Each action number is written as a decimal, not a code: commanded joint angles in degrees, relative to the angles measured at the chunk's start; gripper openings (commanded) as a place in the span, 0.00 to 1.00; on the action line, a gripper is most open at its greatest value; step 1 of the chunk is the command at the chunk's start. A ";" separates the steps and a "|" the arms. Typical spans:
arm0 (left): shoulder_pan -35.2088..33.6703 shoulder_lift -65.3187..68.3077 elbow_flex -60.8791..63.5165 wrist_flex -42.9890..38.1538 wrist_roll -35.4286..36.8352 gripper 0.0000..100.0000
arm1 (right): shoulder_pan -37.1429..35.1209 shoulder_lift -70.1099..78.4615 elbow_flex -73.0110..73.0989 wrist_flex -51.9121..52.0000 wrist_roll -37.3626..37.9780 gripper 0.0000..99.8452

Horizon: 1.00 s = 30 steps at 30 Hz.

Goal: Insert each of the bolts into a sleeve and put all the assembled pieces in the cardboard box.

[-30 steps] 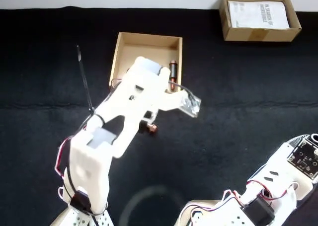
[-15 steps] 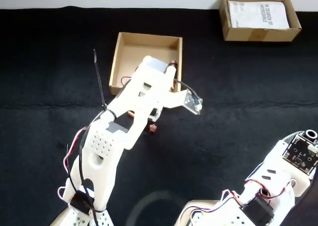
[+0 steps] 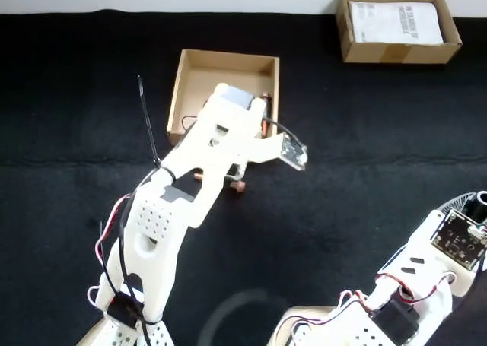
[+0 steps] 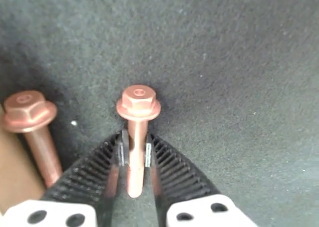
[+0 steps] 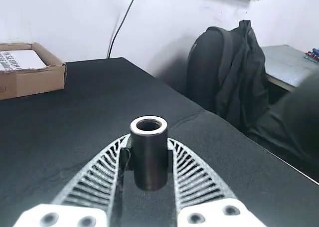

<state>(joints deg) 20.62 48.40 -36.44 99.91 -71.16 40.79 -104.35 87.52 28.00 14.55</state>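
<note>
Centre left in the high view, just below the cardboard box point(image 3: 176, 103), the left gripper point(image 4: 134, 148) pinches a bolt point(image 4: 138, 129) by its shank, seemingly resting on the cloth point(image 4: 239, 62). Lower right, the right gripper point(image 5: 148, 141) clamps a sleeve point(image 5: 148, 159), bore up. Shank and bore should align before pushing.

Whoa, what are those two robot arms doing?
The left gripper has its jaws shut on a copper bolt down at the black table, near the cardboard box. A second bolt lies beside it. The right gripper holds a black sleeve. The bolt is not in the sleeve yet.
</note>
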 commanded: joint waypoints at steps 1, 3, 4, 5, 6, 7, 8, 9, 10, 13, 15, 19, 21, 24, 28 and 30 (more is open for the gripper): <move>1.89 -0.75 0.75 0.62 4.66 0.01 | -0.57 -0.57 -0.13 -1.54 0.53 0.01; 3.65 -1.01 0.75 0.62 9.67 0.01 | -0.92 -0.57 -0.40 -1.54 0.44 0.01; 4.53 -1.80 0.75 0.62 12.48 0.01 | -1.98 -0.57 -0.48 -1.45 0.44 0.01; 5.49 -3.03 0.75 0.62 15.12 0.01 | -3.21 -0.57 -0.48 -1.27 0.44 0.01; 6.37 -4.70 0.66 0.62 17.67 0.01 | -4.70 -0.57 -0.48 -1.19 0.00 0.01; 7.25 -6.73 0.66 0.62 20.40 0.01 | -6.20 -0.57 -0.48 -1.19 -1.67 0.01; 8.04 -9.01 0.66 0.62 23.38 0.01 | -7.60 -0.57 -0.48 -1.19 -3.96 0.01; 8.66 -11.47 0.66 0.62 26.37 0.01 | -9.10 -0.57 -0.48 -1.10 -6.07 0.01; 8.75 -14.37 0.66 0.62 28.75 0.01 | -11.03 -0.57 -0.66 -1.10 -7.65 0.01; 8.92 -23.60 0.66 0.35 33.23 0.01 | -17.01 -0.57 -3.03 3.38 -10.64 0.01; 9.01 -29.05 0.66 0.00 36.75 0.01 | -21.49 -0.57 -6.46 9.63 -13.89 0.01; 8.66 -37.32 0.92 -6.77 49.14 0.01 | -31.16 -0.57 -11.38 19.30 -17.76 0.01; 8.66 -40.31 1.01 -9.67 55.38 0.01 | -34.68 -0.48 -12.44 21.67 -18.20 0.01; 9.19 -44.18 1.01 -12.92 63.56 0.01 | -38.81 -0.48 -12.79 22.90 -18.20 0.01; 11.30 -46.99 1.01 -15.82 72.18 0.01 | -44.00 -0.22 -12.79 23.78 -17.85 0.01; 12.35 -47.52 1.01 -17.49 77.10 0.01 | -47.52 -0.22 -12.79 24.13 -17.85 0.01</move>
<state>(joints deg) 31.16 4.62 -35.21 85.41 -0.22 -2.46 -104.35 77.93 51.65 -3.03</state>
